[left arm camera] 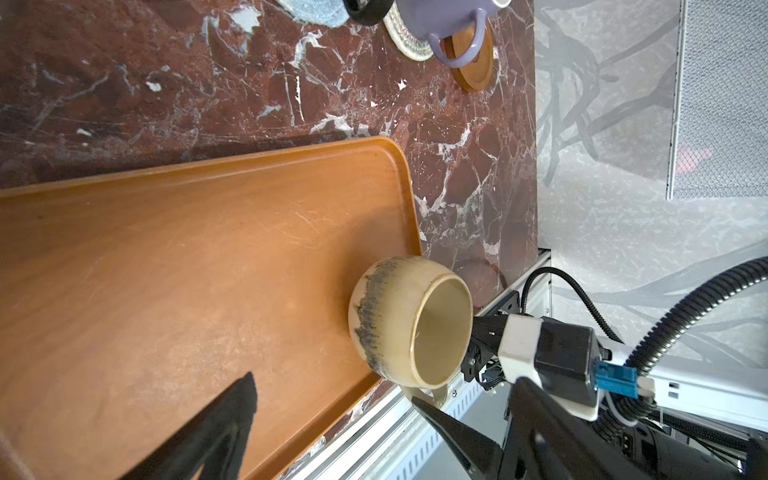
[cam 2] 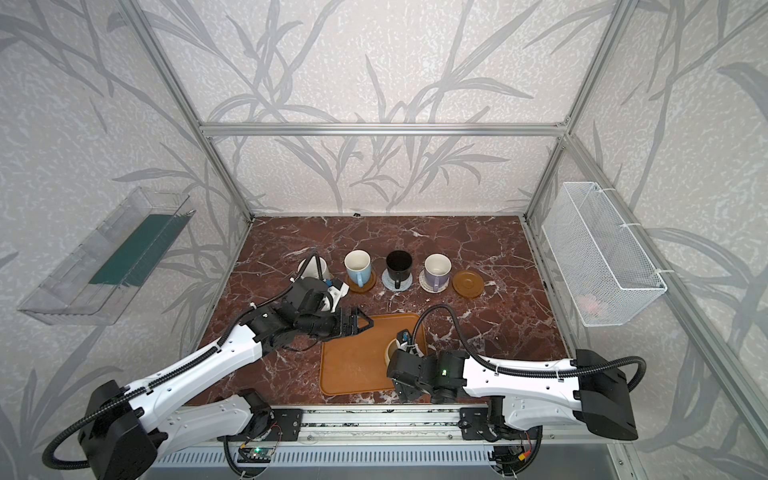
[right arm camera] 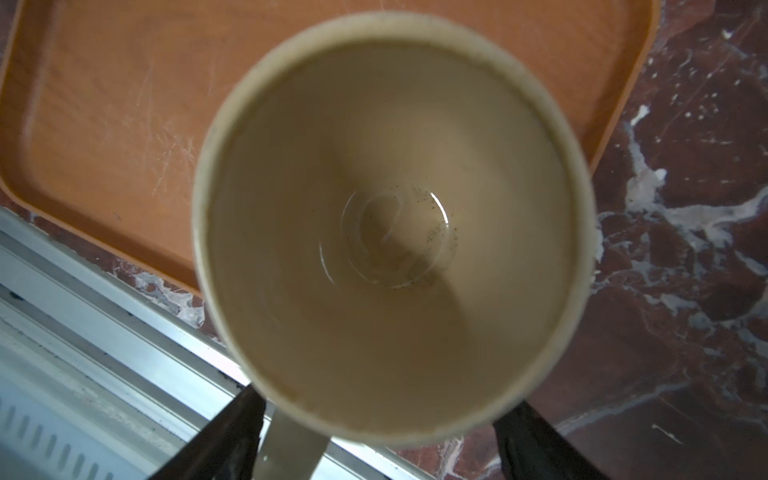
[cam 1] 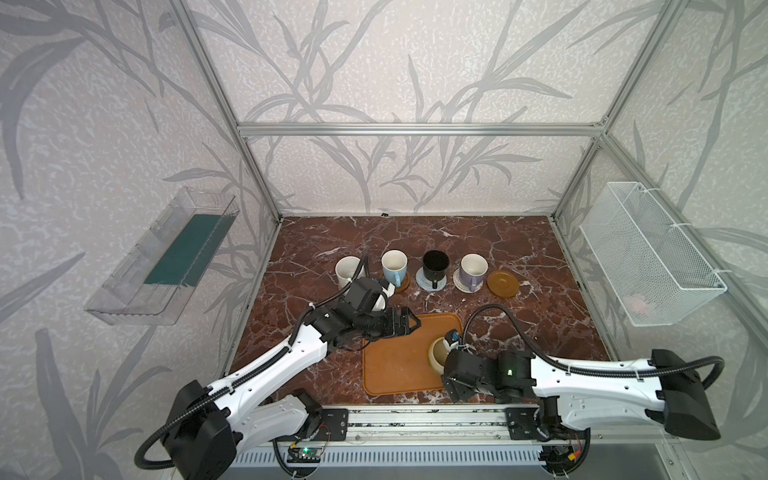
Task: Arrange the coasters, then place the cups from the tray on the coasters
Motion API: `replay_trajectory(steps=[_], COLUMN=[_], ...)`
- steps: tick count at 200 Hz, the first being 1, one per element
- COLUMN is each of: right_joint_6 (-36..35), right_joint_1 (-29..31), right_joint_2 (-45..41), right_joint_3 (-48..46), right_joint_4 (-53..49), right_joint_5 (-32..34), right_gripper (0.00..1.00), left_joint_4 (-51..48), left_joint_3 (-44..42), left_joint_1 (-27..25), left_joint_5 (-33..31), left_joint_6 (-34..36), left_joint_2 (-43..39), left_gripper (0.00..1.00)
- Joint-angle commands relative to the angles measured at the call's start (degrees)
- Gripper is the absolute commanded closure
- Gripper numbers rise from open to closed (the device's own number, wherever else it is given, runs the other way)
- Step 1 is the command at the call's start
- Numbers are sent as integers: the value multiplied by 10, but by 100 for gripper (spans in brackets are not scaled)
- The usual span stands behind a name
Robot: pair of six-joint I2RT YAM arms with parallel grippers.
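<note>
The cream-yellow cup (cam 1: 437, 353) stands on the orange-brown tray (cam 1: 395, 365), close to the tray's right edge and near the front of the desk (cam 1: 519, 249). It is the only cup on the tray. Its handle (right arm camera: 291, 449) points to the front, out past the tray's rim.

The right gripper (right arm camera: 384, 399) is down at this cup. In the right wrist view its two black fingers (right arm camera: 232, 436) are apart, one on each side of the handle. The handle sits in the gap between them. One finger is just beside the handle and the other is well away from it, so they are not squeezing it. The big round mouth of the cup fills most of that view.

The left gripper (cam 1: 409, 323) hangs over the far left corner of the tray. Its fingers are spread wide and hold nothing. The cream-yellow cup is well apart from them, across the tray.

Four more cups stand in a row farther back on the desk. The white cup (cam 1: 348, 270) is at the left, partly behind the left arm. Next is the light blue cup (cam 1: 394, 266) on a brown coaster (cam 1: 403, 284). Then comes the black cup (cam 1: 435, 266) on a grey-blue coaster (cam 1: 426, 282). The lavender cup (cam 1: 473, 270) is on a cream woven coaster (cam 1: 459, 278). One more brown coaster (cam 1: 503, 283) lies bare at the right end.
</note>
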Motion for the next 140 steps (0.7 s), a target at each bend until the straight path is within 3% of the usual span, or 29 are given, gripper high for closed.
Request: replay_trajectory(steps=[1, 48, 140], right_joint_6=[20, 15, 37], right_joint_1=[4, 3, 3], right_joint_2=[2, 14, 63], right_joint_3=[-3, -6, -17], right_joint_4=[-14, -2, 47], right_joint_5=[44, 74, 30], right_gripper=[25, 41, 59], left_joint_4=[-7, 34, 112], left_joint_3=[-9, -31, -92], left_joint_1=[-2, -11, -36], left_joint_5=[-7, -1, -4], left_joint_6=[-8, -34, -79], left_joint_2=[-16, -19, -22], left_gripper=[2, 3, 3])
